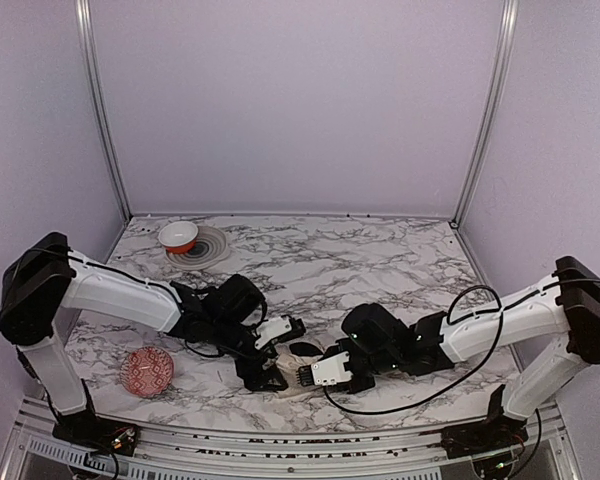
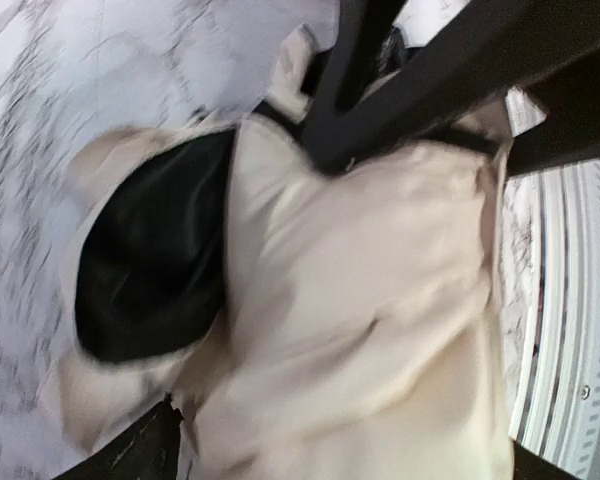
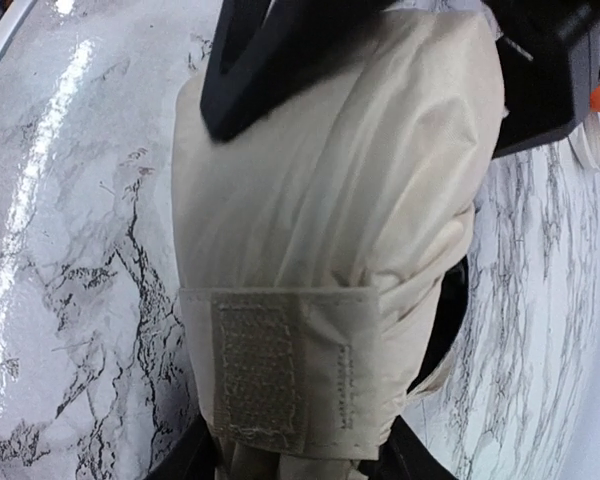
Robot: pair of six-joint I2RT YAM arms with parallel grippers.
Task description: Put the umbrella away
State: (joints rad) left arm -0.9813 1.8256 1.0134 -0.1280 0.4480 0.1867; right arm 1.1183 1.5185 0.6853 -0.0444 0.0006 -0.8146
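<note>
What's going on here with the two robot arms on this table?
Both arms reach in over a folded cream-beige fabric umbrella lying near the front of the marble-patterned table. The left hand and the right hand straddle the bundle from opposite sides; whether either actually grips it is unclear. The strap's fuzzy fastening patch lies exposed, so the bundle looks not yet strapped shut. A red patterned bowl sits apart at left.
</note>
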